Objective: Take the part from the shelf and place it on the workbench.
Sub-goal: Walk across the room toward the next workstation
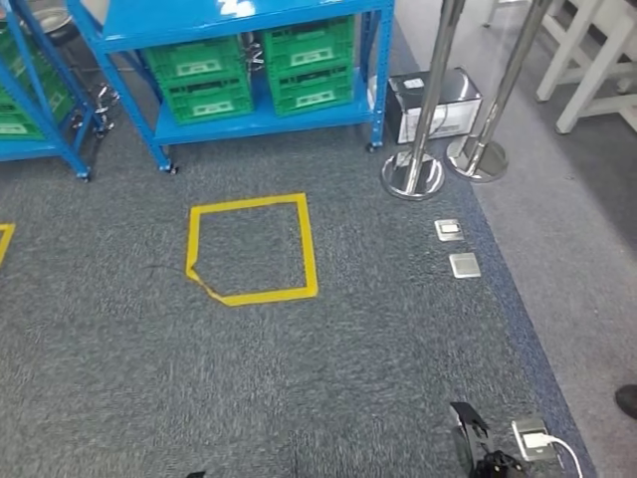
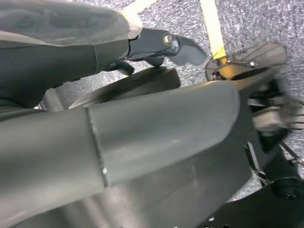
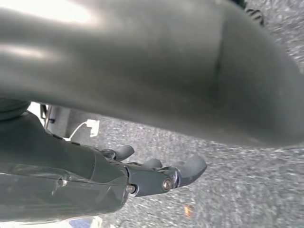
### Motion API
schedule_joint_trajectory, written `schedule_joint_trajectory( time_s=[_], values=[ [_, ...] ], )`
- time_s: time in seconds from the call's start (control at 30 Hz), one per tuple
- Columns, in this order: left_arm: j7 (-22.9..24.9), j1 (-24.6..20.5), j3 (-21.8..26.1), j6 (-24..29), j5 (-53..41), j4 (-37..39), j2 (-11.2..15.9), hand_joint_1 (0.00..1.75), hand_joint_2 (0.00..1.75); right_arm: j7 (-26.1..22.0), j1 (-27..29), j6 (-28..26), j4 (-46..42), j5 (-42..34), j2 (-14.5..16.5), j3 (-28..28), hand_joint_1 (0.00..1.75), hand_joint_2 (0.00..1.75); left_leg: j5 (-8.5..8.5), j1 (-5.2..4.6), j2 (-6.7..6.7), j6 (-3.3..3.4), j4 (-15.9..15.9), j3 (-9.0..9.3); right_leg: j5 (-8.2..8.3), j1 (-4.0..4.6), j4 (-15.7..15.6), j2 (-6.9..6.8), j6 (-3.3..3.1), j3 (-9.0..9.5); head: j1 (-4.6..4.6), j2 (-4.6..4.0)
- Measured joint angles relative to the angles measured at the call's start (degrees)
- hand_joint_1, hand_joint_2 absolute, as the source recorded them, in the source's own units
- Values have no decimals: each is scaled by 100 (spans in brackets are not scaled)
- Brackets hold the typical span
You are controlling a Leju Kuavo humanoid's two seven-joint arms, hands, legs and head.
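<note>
Hanging empty, both hands (image 3: 157,173) far from shelf (image 1: 248,110).

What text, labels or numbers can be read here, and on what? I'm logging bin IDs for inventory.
Nothing is legible.
White labels on the green crates on the blue shelf: too small and blurred to read.
White label on the grey box beside the shelf: blurred.
Yellow tape square on the carpet: a marking with no text.

You saw the blue shelf (image 1: 248,119) cut off by the upper frame edge, its green crates (image 1: 199,78) bearing labels too small to read. A dark shoe (image 1: 627,400) was clipped at the right edge, and the right hand (image 1: 481,448) at the bottom.
</note>
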Motion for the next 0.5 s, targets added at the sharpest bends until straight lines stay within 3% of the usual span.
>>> schedule_joint_trajectory(
  time_s=[0.07, 0.1, 0.13, 0.2, 0.27, 0.3, 0.4, 0.43, 0.5],
  values=[
    [-10, 1, 0, 9, 0, 0, -2, 0, 0, 4, -11, 4, 0, -1, 0, 1, 0, 0, -214, -1, 0, -7, 812, -513, -41, 27, -1, 0, -44, 40, -42, -1],
    [-20, 3, 0, 14, 1, 0, -3, 0, 0, 7, -11, 7, 0, -3, 0, 2, 0, 0, -191, -5, 0, 10, 1006, -685, -65, 45, -1, 5, -60, 67, -50, -1],
    [-32, 4, 0, 24, 1, 0, -4, 0, 0, 9, -11, 7, -1, -8, 0, 3, 0, 0, -49, -15, -1, 45, 962, -745, -90, 65, -2, 14, -70, 100, -57, -1],
    [-54, 7, 0, 43, 1, 0, 0, 0, 0, 10, -11, 7, -2, -25, 1, 7, 0, 0, 452, -68, -6, 178, 272, -562, -142, 97, -12, 39, -82, 175, -69, 0],
    [-72, 6, 0, 57, 1, 0, 24, 0, 0, 10, -13, 6, -3, -46, 8, 14, 0, 0, 746, -136, -8, 311, -410, -295, -182, 114, -33, 57, -68, 215, -61, -1],
    [-79, 7, 0, 60, 3, 0, 26, 0, 0, 11, -13, 5, -4, -55, 7, 16, 0, 0, 782, -149, -9, 305, -584, -225, -198, 121, -35, 59, -63, 217, -56, 0],
    [-86, 17, 0, 60, 22, 0, 35, 0, 0, 12, -10, 15, -4, -80, -8, 21, 0, 0, 766, -139, -19, 113, -692, -176, -223, 123, -45, 50, -67, 224, -36, 0],
    [-86, 18, 0, 58, 29, 0, 46, 0, 0, 12, -9, 27, -4, -88, -9, 25, 0, 0, 754, -141, -21, 95, -689, -173, -224, 116, -61, 48, -66, 236, -28, 0],
    [-86, 12, 0, 42, 41, 0, 50, 0, 0, 8, -12, 48, -4, -101, -9, 36, 0, 0, 741, -144, -24, 124, -683, -172, -222, 116, -94, 46, -57, 257, -19, 0]
  ],
)
